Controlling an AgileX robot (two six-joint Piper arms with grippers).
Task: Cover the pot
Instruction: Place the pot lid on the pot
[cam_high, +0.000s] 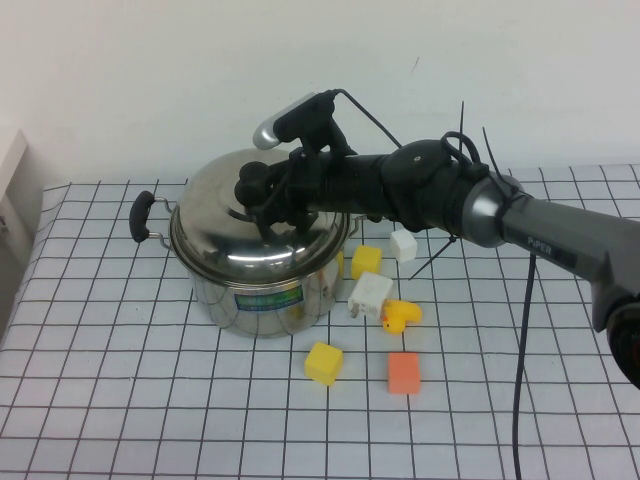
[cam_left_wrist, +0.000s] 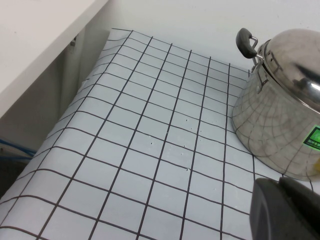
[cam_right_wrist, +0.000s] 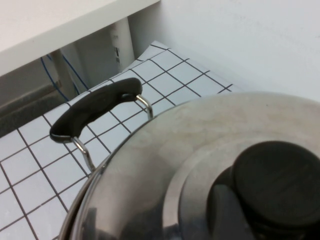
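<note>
Judging by the lid (cam_high: 255, 235) resting on the pot (cam_high: 262, 295), we have it covered; our right gripper (cam_high: 262, 205) grips the knob (cam_right_wrist: 272, 182), unreleased, while the left gripper is closed at the pot's left.

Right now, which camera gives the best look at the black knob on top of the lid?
The right wrist view: the knob fills the corner up close, with the right gripper at it. In the high view the knob is small and partly hidden by the arm. The left wrist view shows only the pot and lid edge; the left gripper sits apart.
</note>
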